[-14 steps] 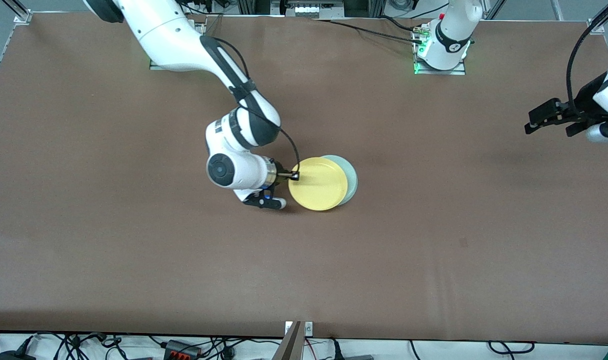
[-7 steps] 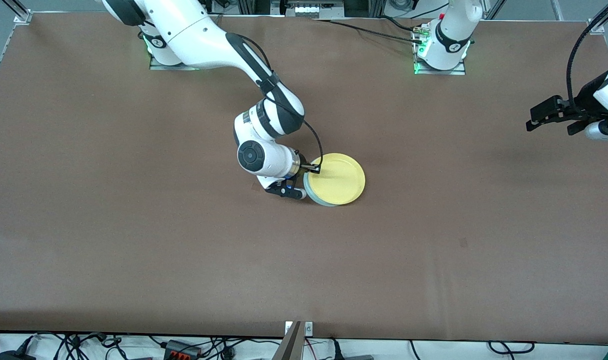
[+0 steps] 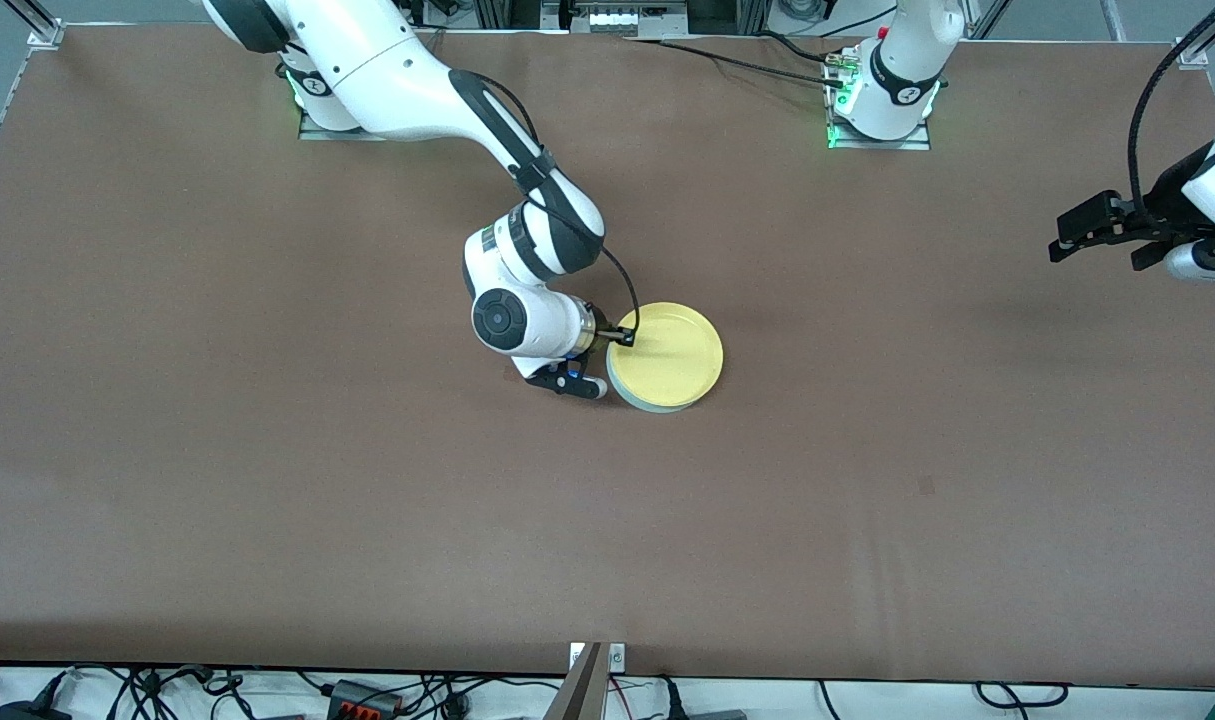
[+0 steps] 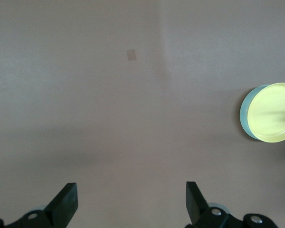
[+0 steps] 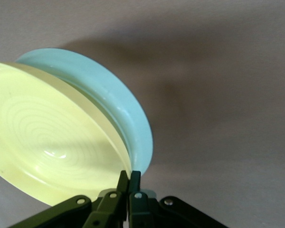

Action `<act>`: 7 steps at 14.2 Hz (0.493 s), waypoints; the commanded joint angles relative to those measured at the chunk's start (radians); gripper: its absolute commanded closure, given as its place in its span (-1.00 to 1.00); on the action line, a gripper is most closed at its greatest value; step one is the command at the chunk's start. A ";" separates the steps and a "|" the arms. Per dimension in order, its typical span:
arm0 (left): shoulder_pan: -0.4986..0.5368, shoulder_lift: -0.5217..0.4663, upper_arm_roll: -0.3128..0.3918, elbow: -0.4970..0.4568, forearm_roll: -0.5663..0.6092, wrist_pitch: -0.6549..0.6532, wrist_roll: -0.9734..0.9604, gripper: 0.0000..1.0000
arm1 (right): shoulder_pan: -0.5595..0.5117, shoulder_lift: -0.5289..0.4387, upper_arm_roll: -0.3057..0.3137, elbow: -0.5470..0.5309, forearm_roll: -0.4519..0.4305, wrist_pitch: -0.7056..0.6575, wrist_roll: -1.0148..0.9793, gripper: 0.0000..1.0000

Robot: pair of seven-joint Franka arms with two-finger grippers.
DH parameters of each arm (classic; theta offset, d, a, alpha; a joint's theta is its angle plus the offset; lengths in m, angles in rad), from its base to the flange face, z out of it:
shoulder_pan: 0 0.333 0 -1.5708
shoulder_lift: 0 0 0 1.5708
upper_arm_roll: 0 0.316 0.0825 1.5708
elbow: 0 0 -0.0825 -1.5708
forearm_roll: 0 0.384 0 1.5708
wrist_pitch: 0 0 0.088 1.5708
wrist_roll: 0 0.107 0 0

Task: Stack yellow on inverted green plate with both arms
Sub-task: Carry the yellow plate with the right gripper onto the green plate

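- Right gripper (image 3: pixel 622 338) pinching the rim of yellow (image 3: pixel 669 356), fingers (image 5: pixel 123 183) closed tight on the edge facing the right arm's end of the table.
- Yellow lying face up on top of the green plate (image 3: pixel 635 399), near the middle of the table (image 3: pixel 267 480).
- Green plate showing only as a pale crescent under yellow's edge, on the part nearer the front camera and toward the right arm's end; in the right wrist view its wall (image 5: pixel 118 102) peeking out past yellow (image 5: pixel 47 142), so the stack sitting slightly off-centre.
- Right arm (image 3: pixel 437 90) reaching down from its base to the plates, wrist bent low beside them.
- Left gripper (image 3: pixel 1102 232) hanging in the air over the left arm's end of the table, well apart from the plates, fingers (image 4: pixel 66 204) spread wide and holding nothing.
- Left arm waiting there; in its wrist view, both plates (image 4: pixel 270 111) far off on bare table.
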 commanded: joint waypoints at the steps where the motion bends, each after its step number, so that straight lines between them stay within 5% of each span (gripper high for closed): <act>1: -0.014 0.002 -0.002 0.021 0.023 -0.031 -0.013 -1.00 | -0.002 0.005 0.000 0.022 0.016 -0.030 0.003 1.00; 4: -0.014 0.020 0.000 0.047 0.023 -0.037 -0.013 -1.00 | -0.005 0.005 0.002 0.022 0.016 -0.030 0.003 1.00; 5: -0.013 0.017 0.001 0.046 0.023 -0.045 -0.013 -1.00 | -0.004 0.006 0.000 0.025 0.018 -0.029 0.011 0.42; 6: -0.011 0.019 0.001 0.047 0.023 -0.046 -0.013 -1.00 | -0.002 0.002 0.000 0.026 0.042 -0.027 0.023 -0.99; 7: -0.013 0.020 0.000 0.050 0.026 -0.045 -0.013 -1.00 | 0.001 -0.004 0.000 0.031 0.057 -0.030 0.018 -1.00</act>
